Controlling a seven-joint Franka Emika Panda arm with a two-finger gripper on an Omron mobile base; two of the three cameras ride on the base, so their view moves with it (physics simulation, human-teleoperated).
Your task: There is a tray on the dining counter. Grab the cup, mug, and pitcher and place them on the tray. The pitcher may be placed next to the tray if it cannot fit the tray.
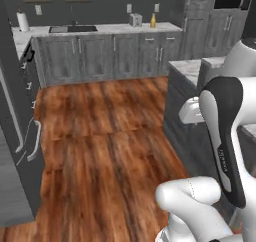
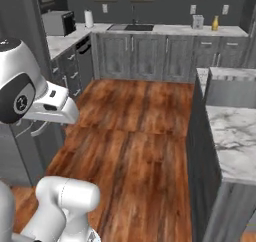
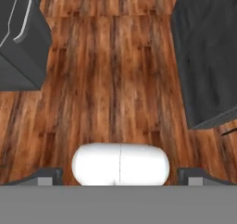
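Note:
My gripper [image 3: 119, 177] is open, its two dark fingertips [image 3: 46, 177] far apart at the bottom of the hand view, with nothing between them. It looks down on the bare wooden floor [image 3: 115, 79]. A small mustard-yellow bottle-shaped vessel [image 1: 153, 20] [image 2: 215, 22], apparently the pitcher, stands on the far back worktop next to a grey toaster [image 1: 135, 19]. The tray, the cup and the mug are out of view. A marble-topped counter [image 2: 235, 141] [image 1: 186, 68] runs along the right; whether it is the dining counter I cannot tell.
Grey cabinets [image 1: 100, 56] line the back wall under a worktop with a sink [image 2: 132, 27] and a paper roll [image 1: 22, 21]. A dark appliance with a curved handle [image 3: 21, 19] stands on the left. Open wooden floor lies between.

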